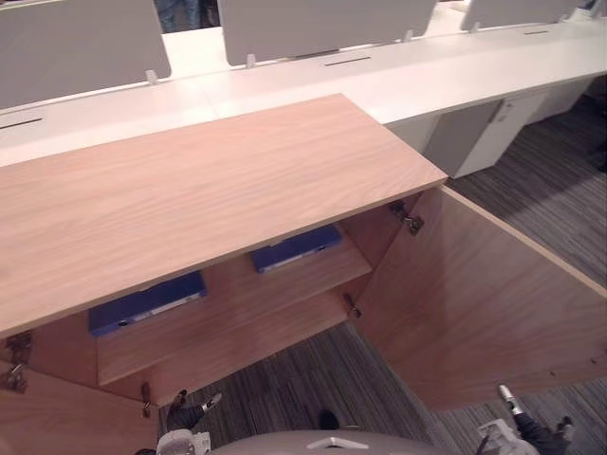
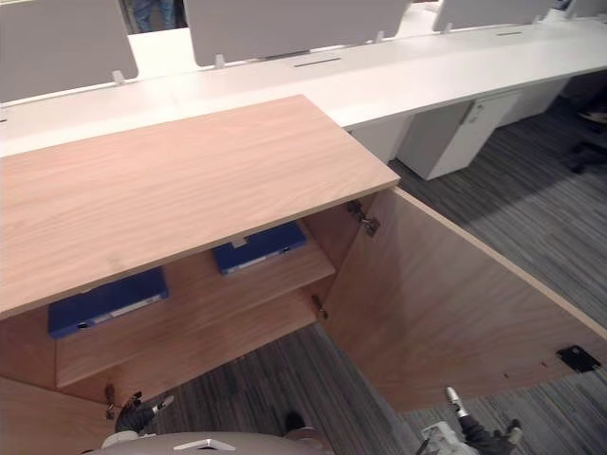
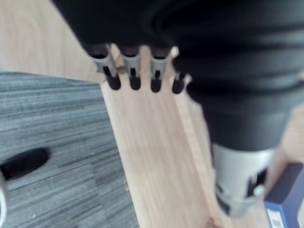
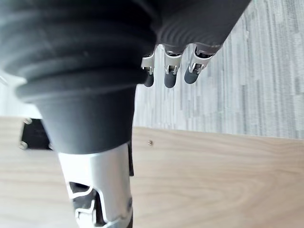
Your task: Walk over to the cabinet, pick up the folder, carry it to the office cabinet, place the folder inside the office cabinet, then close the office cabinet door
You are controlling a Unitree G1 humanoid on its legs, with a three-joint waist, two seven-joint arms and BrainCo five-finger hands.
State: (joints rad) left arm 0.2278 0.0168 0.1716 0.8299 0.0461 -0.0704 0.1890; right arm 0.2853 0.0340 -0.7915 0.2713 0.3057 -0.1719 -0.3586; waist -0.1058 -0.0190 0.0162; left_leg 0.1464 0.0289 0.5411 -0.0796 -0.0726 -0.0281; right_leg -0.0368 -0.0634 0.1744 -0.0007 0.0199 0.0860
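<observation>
A low wooden office cabinet (image 1: pixel 190 190) stands before me with both doors swung open. On its upper shelf lie two blue folders, one at the left (image 1: pixel 147 303) and one at the middle (image 1: pixel 296 248). My left hand (image 1: pixel 188 415) hangs low in front of the left part of the cabinet, fingers relaxed and holding nothing. In the left wrist view the left hand (image 3: pixel 133 78) points down at the wooden board, with a blue folder corner (image 3: pixel 287 194) at the edge. My right hand (image 4: pixel 171 71) hangs open and empty beside the right door (image 1: pixel 474 303).
The left door (image 1: pixel 47 422) shows at the lower left corner. Behind the cabinet runs a long white desk (image 1: pixel 427 81) with grey divider screens and a white drawer unit (image 1: pixel 484 133). A person's legs (image 1: pixel 180 11) stand at the far top. Grey striped carpet (image 1: pixel 541 199) covers the floor.
</observation>
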